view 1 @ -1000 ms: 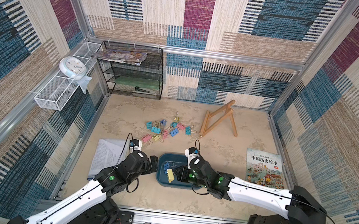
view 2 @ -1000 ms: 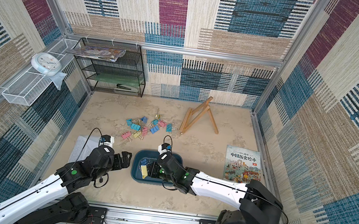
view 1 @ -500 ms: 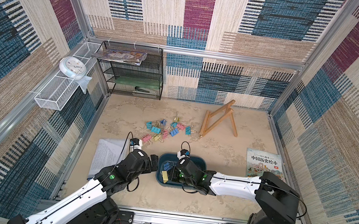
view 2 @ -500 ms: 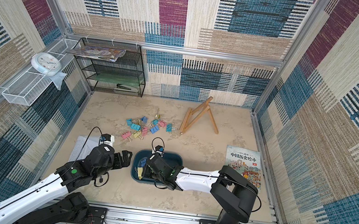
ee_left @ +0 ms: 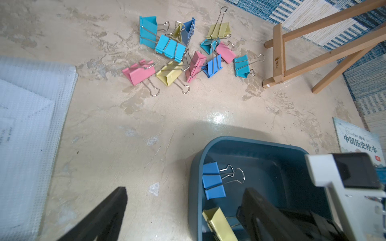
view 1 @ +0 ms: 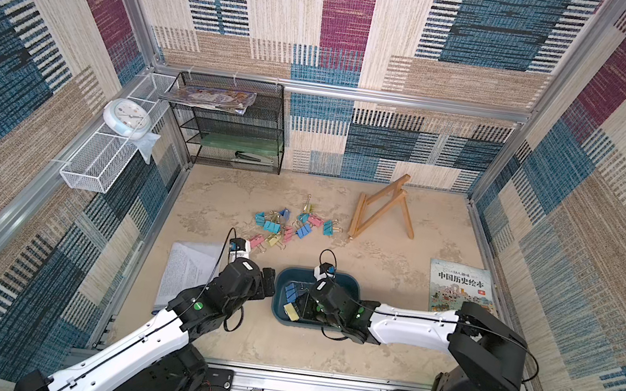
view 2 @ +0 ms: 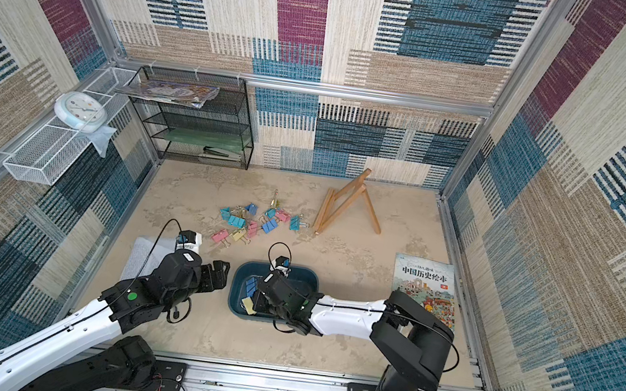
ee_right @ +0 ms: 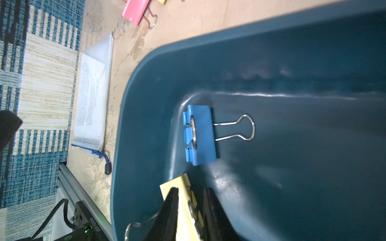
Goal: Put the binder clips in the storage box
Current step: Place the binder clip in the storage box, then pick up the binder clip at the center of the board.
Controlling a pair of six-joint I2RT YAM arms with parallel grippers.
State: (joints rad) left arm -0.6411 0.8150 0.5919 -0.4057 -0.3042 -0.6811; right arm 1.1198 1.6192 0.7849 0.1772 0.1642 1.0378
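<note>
The storage box is a dark teal tray near the table's front. A blue binder clip lies at its left end. My right gripper reaches into that end and is open. A yellow clip stands between its fingers, touching one and apart from the other. My left gripper is open wide and holds nothing, both fingers outside the box's left wall. Several more binder clips lie heaped behind the box.
A wooden easel stands behind and to the right of the clip heap. A picture book lies at the right, a clear mesh pouch at the left under my left arm. A black mesh rack and a white wire basket sit at the back left.
My right gripper carried the yellow clip to the box's left end and its jaws have parted from it. My left gripper stayed beside the box and narrowed slightly.
</note>
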